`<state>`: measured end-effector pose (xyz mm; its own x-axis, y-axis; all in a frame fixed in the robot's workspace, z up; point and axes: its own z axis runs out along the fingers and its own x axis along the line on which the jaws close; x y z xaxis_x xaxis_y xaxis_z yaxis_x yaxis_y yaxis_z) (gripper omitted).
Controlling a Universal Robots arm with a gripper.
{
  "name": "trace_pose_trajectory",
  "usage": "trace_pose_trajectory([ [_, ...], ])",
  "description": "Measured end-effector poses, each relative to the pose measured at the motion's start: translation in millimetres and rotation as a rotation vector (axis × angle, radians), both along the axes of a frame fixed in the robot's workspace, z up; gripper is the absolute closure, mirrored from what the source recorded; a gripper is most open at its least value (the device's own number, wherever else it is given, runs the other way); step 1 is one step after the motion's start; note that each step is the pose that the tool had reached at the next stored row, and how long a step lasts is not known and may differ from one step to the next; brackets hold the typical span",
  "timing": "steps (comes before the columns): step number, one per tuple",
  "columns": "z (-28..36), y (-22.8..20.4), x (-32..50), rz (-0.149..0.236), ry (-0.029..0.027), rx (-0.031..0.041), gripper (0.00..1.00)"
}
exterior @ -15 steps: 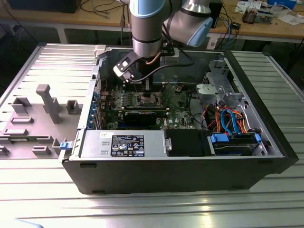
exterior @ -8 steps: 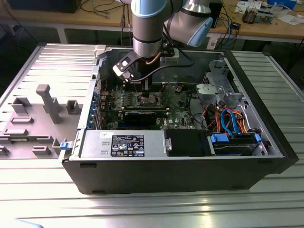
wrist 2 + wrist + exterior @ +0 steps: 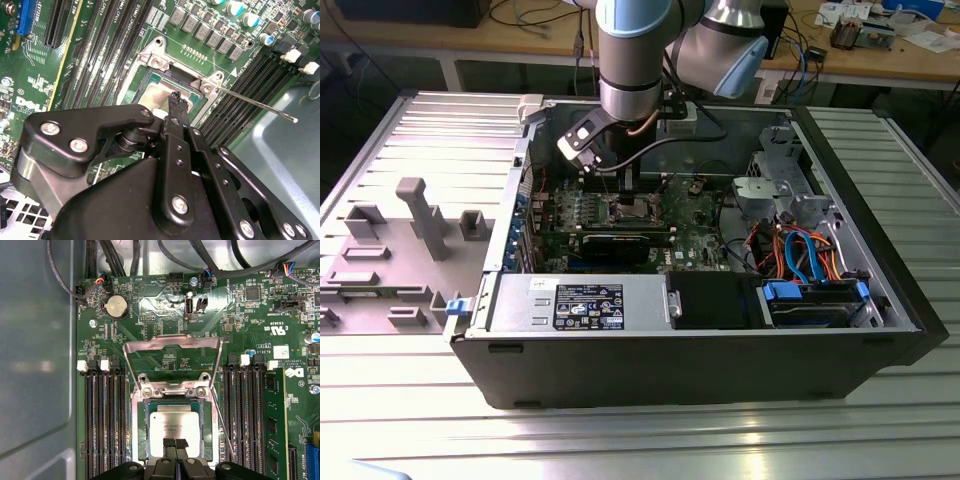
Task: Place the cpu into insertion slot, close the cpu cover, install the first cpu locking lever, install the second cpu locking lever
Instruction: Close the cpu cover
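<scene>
CPU [image 3: 175, 426] is seen lying flat in the slot [image 3: 142, 435], its silver-grey top facing up and its edges squared to the metal rim. The cover [image 3: 170, 341] is not closed: it is swung back on its hinge at the slot's far edge, and the green board [image 3: 250, 325] is seen through its square window. One lever [image 3: 223, 427] is seen as a thin bare rod between the slot and a bank of memory slots [image 3: 245, 415]; in the second wrist view the lever [image 3: 255, 104] is angled up off the board, with its tip out over the grey case floor.

The gripper [image 3: 175, 444] is held over the near edge of the CPU, with its two black fingertips pressed together and nothing pinched between them. Whether the tips touch the chip cannot be told. In the second wrist view the gripper [image 3: 175, 102] is seen as one narrow black point above the slot.

In the exterior view the arm [image 3: 635, 60] is reached down into the open case [image 3: 700, 360], over the middle of the board.
</scene>
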<state>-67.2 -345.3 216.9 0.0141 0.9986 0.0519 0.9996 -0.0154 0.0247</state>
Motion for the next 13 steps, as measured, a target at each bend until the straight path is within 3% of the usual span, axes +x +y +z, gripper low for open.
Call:
trace_pose_trajectory([
  [13,15.7,0.0,0.0,0.000,0.0000,0.0000,0.89],
])
